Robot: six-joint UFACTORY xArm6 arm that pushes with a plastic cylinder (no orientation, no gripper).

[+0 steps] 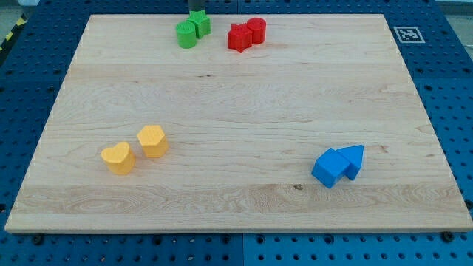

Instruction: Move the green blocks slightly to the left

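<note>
Two green blocks sit touching at the view's top, left of centre: a green cylinder (186, 35) and a green star-shaped block (200, 24) just up and to its right. My rod comes down from the view's top edge. My tip (196, 11) is right behind the green star block, at its top side, and seems to touch it. Most of the rod is cut off by the frame.
A red star block (239, 38) and a red cylinder (256, 29) sit just right of the green pair. A yellow heart (118, 158) and a yellow hexagon (152, 140) lie at lower left. A blue cube (329, 168) and a blue triangle (353, 159) lie at lower right. The board's top edge (295, 15) is close behind the green blocks.
</note>
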